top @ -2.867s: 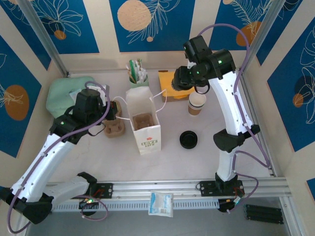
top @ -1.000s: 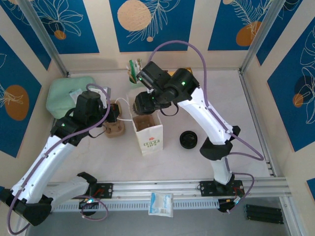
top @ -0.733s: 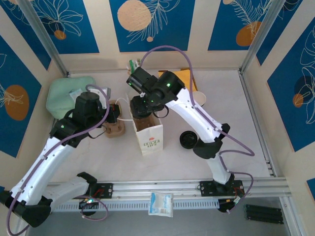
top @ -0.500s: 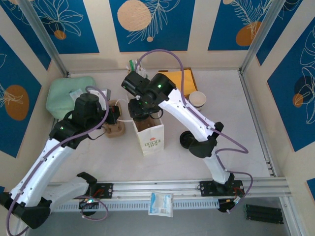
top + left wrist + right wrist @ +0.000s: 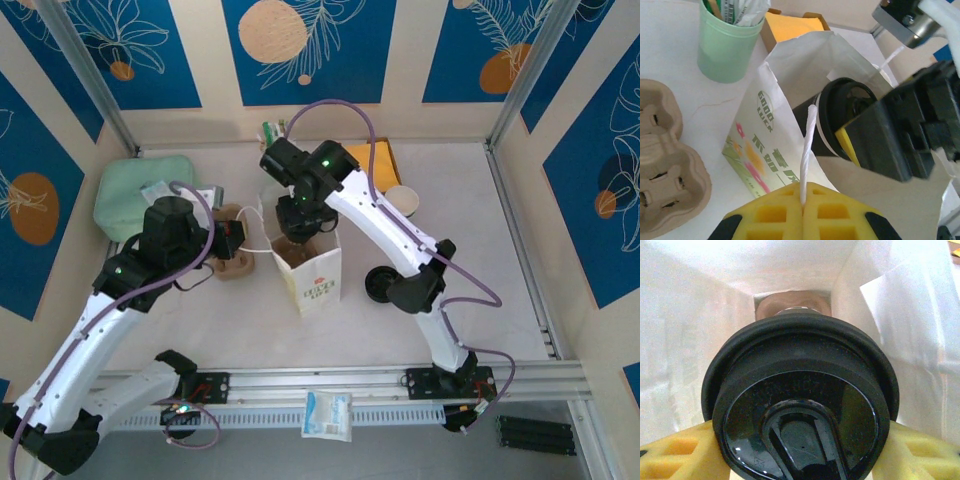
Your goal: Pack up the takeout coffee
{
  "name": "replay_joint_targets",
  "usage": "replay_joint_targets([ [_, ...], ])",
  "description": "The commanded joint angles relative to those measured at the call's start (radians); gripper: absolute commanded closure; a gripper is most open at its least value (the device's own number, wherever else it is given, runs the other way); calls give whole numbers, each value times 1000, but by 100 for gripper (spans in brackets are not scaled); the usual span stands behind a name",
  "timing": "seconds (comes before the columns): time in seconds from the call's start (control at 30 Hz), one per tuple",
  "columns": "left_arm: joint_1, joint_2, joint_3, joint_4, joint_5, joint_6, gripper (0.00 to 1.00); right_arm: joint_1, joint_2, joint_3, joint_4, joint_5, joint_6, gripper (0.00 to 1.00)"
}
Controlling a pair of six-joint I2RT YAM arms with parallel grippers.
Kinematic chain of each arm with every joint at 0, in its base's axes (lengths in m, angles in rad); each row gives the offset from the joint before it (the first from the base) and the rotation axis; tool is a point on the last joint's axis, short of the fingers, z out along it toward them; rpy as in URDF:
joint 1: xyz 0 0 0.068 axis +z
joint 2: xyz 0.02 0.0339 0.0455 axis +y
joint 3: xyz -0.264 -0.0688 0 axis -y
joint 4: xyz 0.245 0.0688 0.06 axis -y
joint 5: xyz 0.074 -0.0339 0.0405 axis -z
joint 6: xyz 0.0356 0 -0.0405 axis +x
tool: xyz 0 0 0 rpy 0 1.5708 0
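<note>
Takeout coffee [image 5: 800, 390], lidded, in paper bag [image 5: 318, 282] mouth, clamped by R gripper [image 5: 799, 455]; L gripper [image 5: 802, 217] pinching string handle [image 5: 807, 150], bag's 9 o'clock.

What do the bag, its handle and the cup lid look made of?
Bag: thin white paper, matte, creased at the folds. Handle: twisted white cord, probably paper. Lid of the coffee cup: black plastic, with glossy highlights and moulded lettering.
</note>
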Motion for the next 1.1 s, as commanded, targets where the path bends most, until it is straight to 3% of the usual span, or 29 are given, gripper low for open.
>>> replay_joint_targets([
  [0.0, 9, -14, -23, 61, 84, -34, 99, -23, -26, 3, -152, 4, -43, 38],
  [0.37, 7, -1, -65, 137, 129, -83, 98, 1, -47, -26, -153, -87, -60, 39],
  [1.07, 7, 29, -57, 146, 120, -72, 98, 11, -53, -186, -153, -99, -22, 39],
])
